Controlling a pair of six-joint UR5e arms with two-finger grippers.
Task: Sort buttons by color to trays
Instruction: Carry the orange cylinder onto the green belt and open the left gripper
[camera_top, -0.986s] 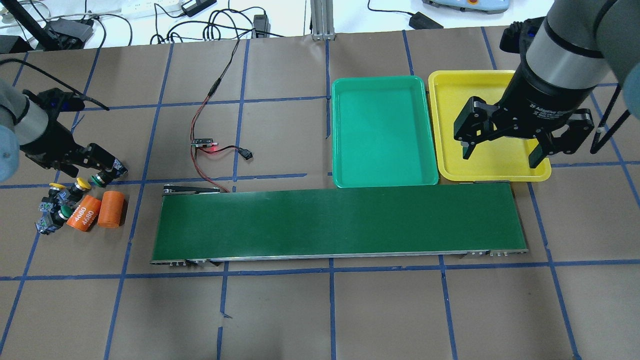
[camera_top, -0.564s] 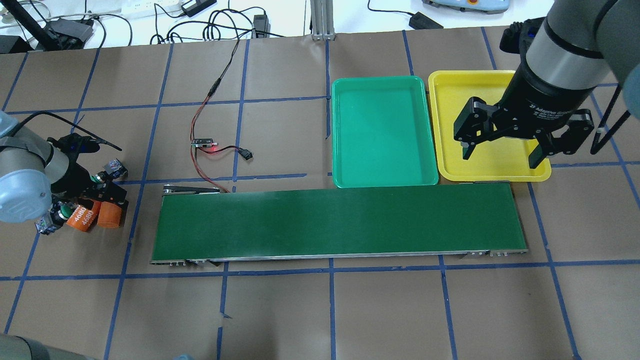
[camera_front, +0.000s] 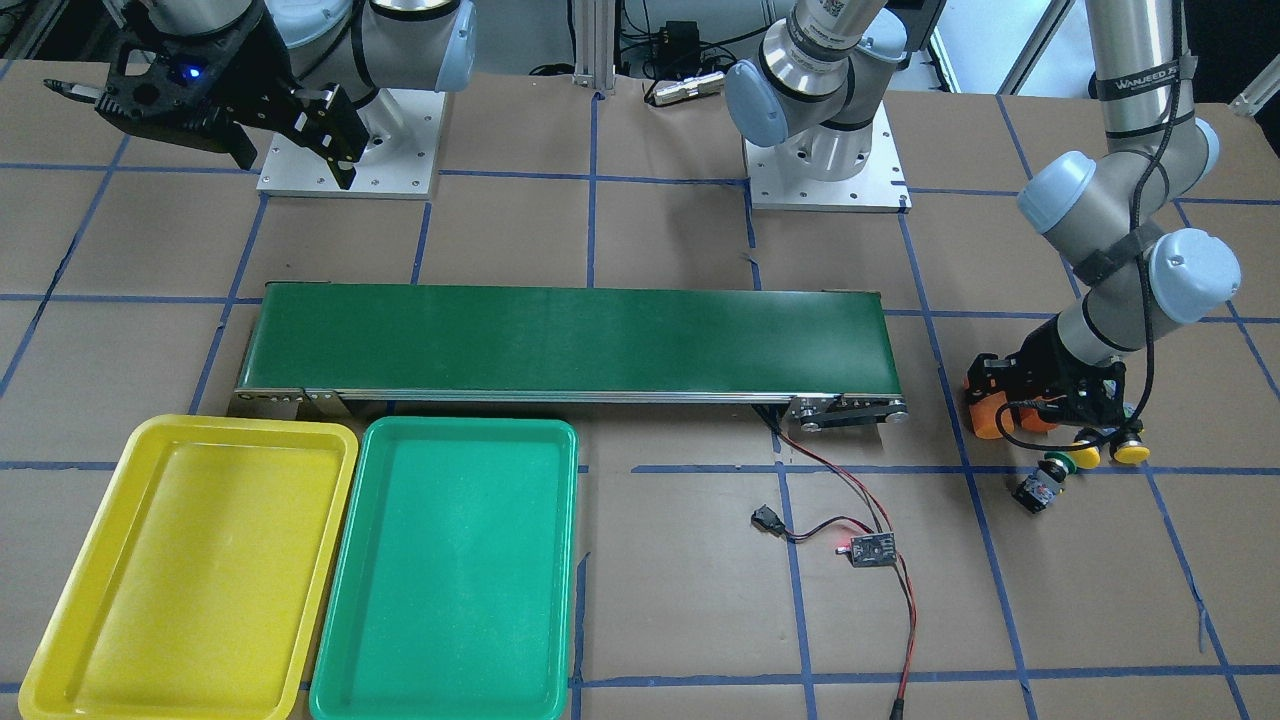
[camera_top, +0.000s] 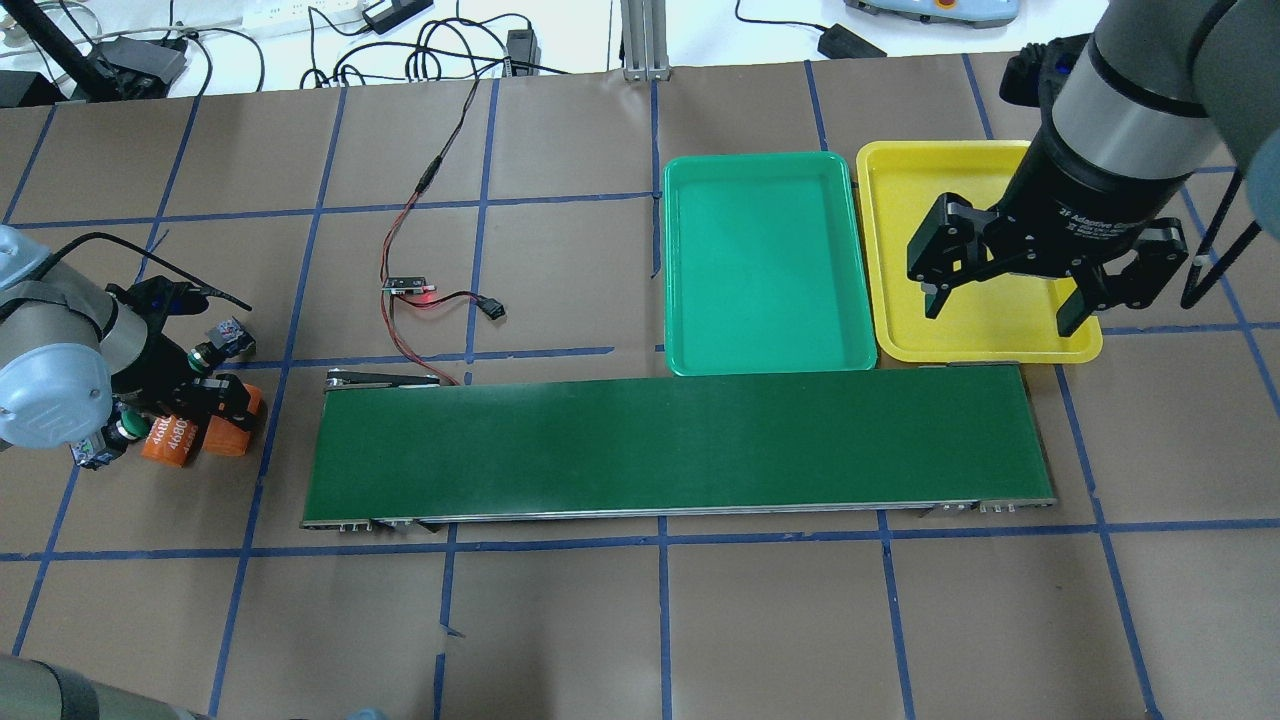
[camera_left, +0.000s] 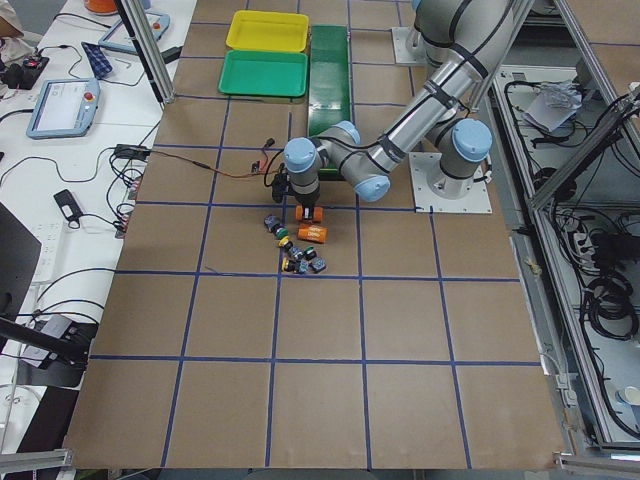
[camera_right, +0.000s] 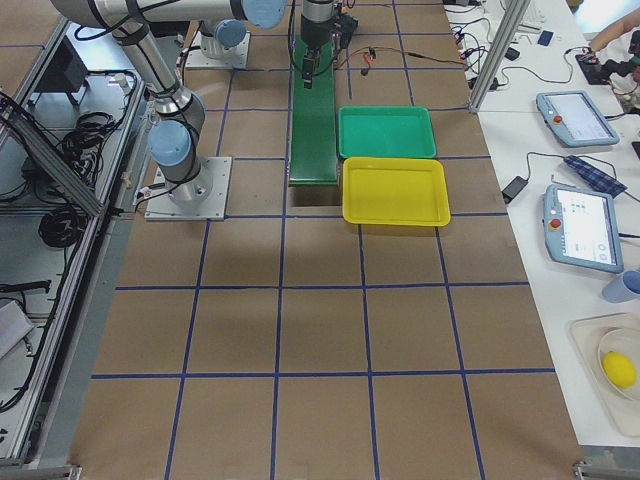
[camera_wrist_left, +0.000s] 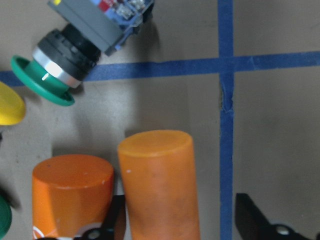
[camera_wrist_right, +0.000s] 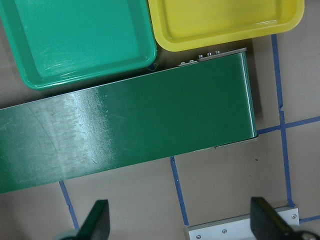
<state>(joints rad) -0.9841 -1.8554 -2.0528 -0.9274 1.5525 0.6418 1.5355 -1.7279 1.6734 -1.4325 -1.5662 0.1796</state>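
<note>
At the table's left end the left gripper (camera_wrist_left: 181, 216) sets its jaws apart astride an orange cylinder (camera_wrist_left: 159, 175); the green button (camera_wrist_left: 70, 55) lies near. Best stay and pinch the cylinder, while the right gripper (camera_top: 1002, 312) hangs spread

A long dark-green conveyor belt (camera_top: 680, 445) lay lengthwise across the middle of a table (camera_top: 760, 620) covered in brown paper. Blue tape lines (camera_top: 662, 610) marked the paper into squares. Just beyond the belt's left end sat a small circuit board (camera_top: 407, 285) with a red light glowing, and red and black wires (camera_top: 392, 335) trailed from it. Left of the belt, two orange cylinders (camera_wrist_left: 159, 185) lay side by side. The outer cylinder (camera_top: 170, 440) bore white printing, possibly digits.
</note>
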